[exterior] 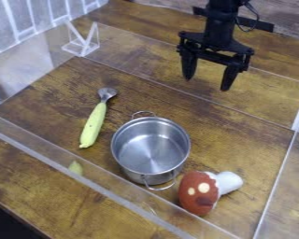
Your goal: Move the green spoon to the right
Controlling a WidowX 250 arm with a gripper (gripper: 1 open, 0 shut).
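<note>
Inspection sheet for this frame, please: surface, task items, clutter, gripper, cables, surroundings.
Surface: wooden table, bare wood inside a clear plastic barrier.
Job's things: green spoon lying flat at left, metal tip pointing away, untouched.
Clutter: steel pot, empty, right of the spoon; mushroom toy on its side near the front.
Grippers: gripper open, pointing down, empty, far from the spoon at the back right.
Cables: black cable looping by the arm at the top.
Surroundings: clear plastic stand behind the barrier.

The green spoon lies flat on the wood (silver tip at its upper end).
</note>
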